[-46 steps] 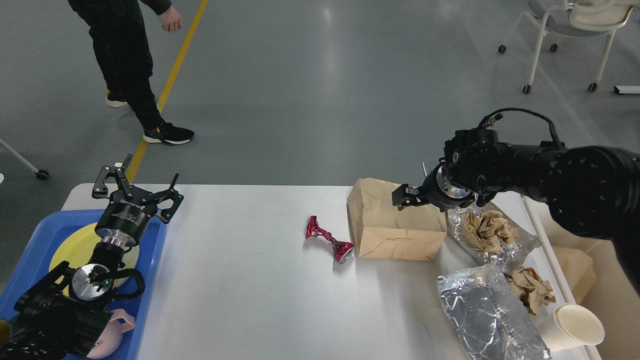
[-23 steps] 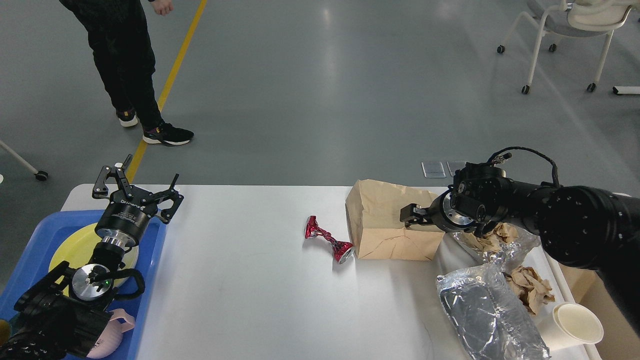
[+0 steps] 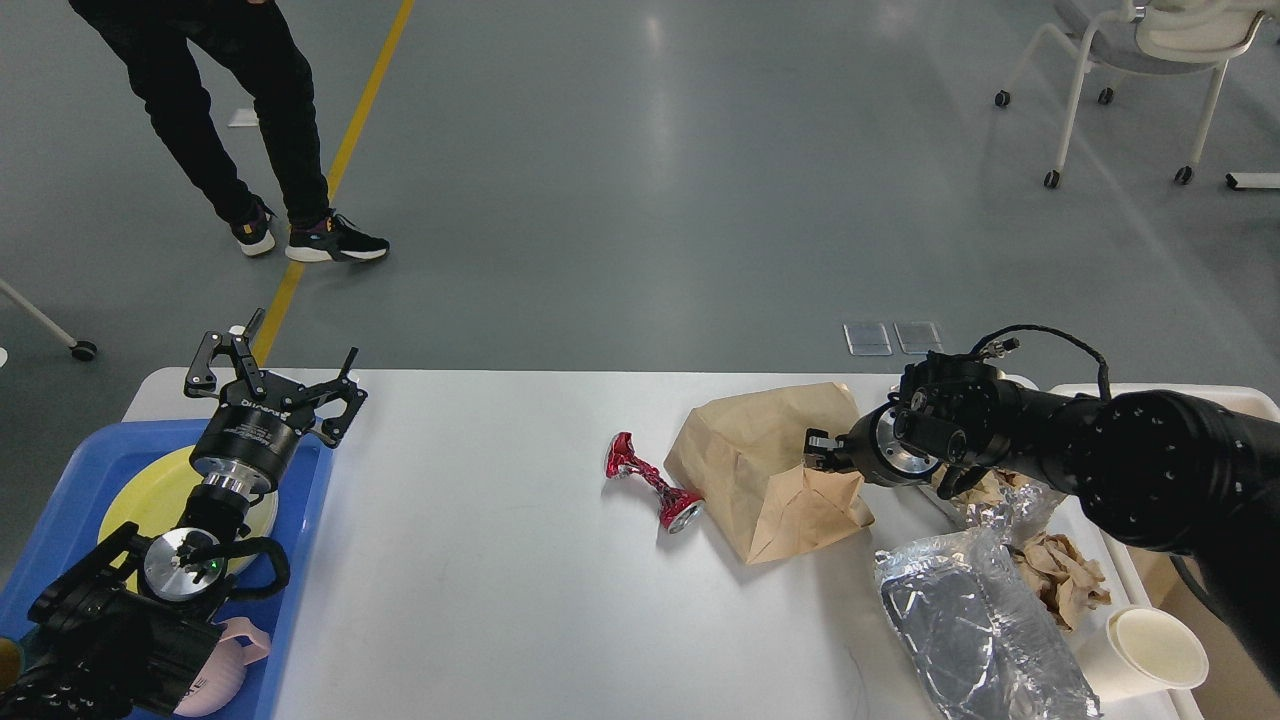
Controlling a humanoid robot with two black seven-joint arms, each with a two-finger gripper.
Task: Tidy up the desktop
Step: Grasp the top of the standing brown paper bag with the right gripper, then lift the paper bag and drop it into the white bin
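Observation:
The white desktop [image 3: 480, 560] fills the lower view. A brown paper bag [image 3: 760, 480] lies tipped and turned on it right of centre. A crushed red can [image 3: 650, 482] lies against the bag's left side. My right gripper [image 3: 818, 450] is closed on the bag's upper right edge. My left gripper [image 3: 275, 378] is open and empty, hovering over the far edge of the blue tray [image 3: 60, 490].
Two foil wrappers [image 3: 975, 625] with crumpled brown paper [image 3: 1060, 580] and a paper cup [image 3: 1150, 650] lie at the right. A yellow plate [image 3: 135, 495] and a pink item [image 3: 230, 670] sit in the tray. A cream bin's rim [image 3: 1160, 390] shows far right. A person [image 3: 200, 110] walks beyond the table.
My right gripper came down onto the paper bag, which has tipped and turned, nudging the red can slightly left. The left arm has not moved. The person stepped left.

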